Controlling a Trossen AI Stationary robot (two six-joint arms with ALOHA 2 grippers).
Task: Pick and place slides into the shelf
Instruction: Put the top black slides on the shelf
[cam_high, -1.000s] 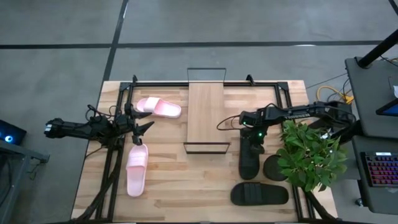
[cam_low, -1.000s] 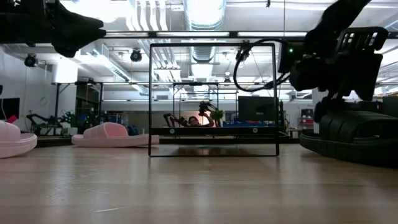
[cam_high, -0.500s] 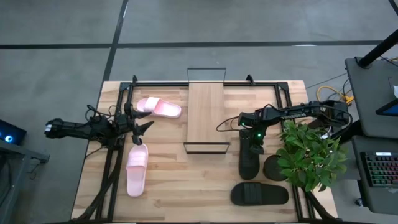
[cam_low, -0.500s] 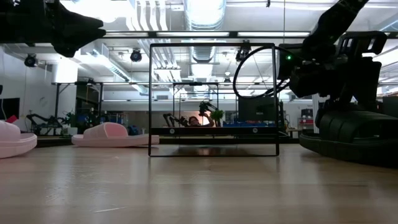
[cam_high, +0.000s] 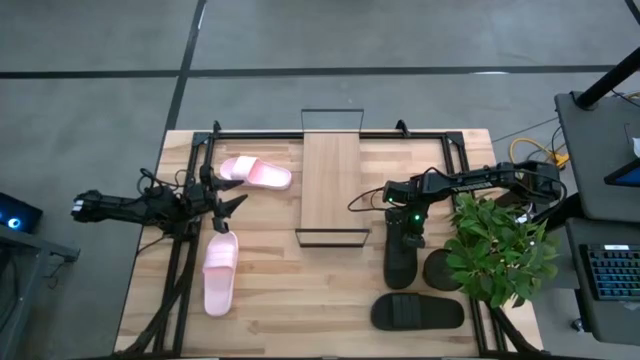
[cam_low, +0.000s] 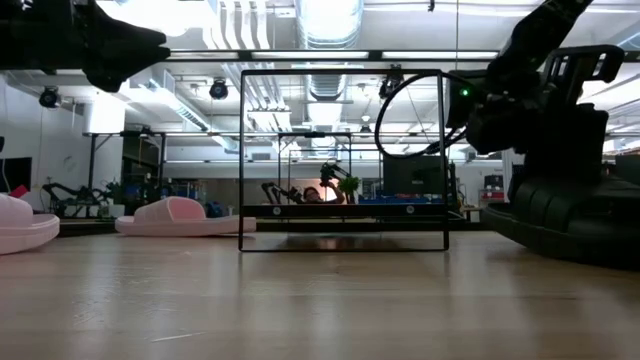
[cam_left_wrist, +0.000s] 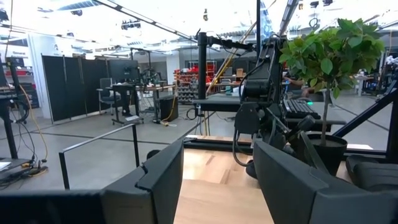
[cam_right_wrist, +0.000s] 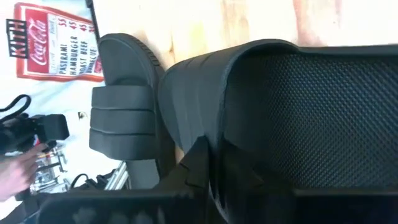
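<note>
My right gripper (cam_high: 408, 236) stands over a black slide (cam_high: 402, 258) that lies on its sole right of the shelf (cam_high: 335, 185), and it is shut on that slide's strap (cam_right_wrist: 193, 93). A second black slide (cam_high: 418, 312) lies near the front edge, also seen in the right wrist view (cam_right_wrist: 121, 118). Two pale pink slides (cam_high: 255, 172) (cam_high: 220, 272) lie on the table's left side. My left gripper (cam_high: 226, 204) hangs open above the table between them, with nothing between its fingers (cam_left_wrist: 158, 180). My right gripper pinches the black slide's strap at its open edge (cam_right_wrist: 217, 134), one finger seemingly under the strap and one on top of it. The fingers come from above, pointing down. The slide lies flat with its sole on the table (cam_low: 570, 225).
A potted plant (cam_high: 500, 248) stands close to the right of the held slide. A black tube frame (cam_high: 190, 250) runs along the table's left, far and right sides. The shelf's wire frame (cam_low: 343, 160) stands mid-table. There is bare wood in front of the shelf.
My right gripper has shut on the black slide's strap. The slide has stayed where it was on the table.
</note>
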